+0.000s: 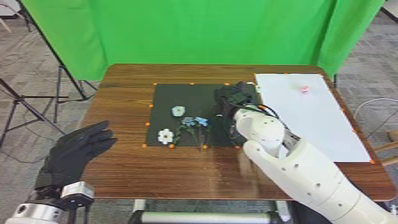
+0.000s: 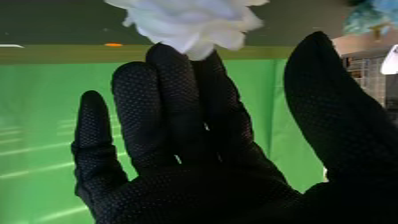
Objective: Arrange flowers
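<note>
Over dark rectangular mat point(image 1: 169, 95), holding black-gloved right hand point(image 2: 191, 192), thumb and fingers apart, near white ruffled flower point(image 2: 197, 21); likely needing light, low grip.

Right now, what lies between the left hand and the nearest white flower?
In the head view, bare brown table, then a strip of dark mat, lies between the left hand and that white flower.
</note>
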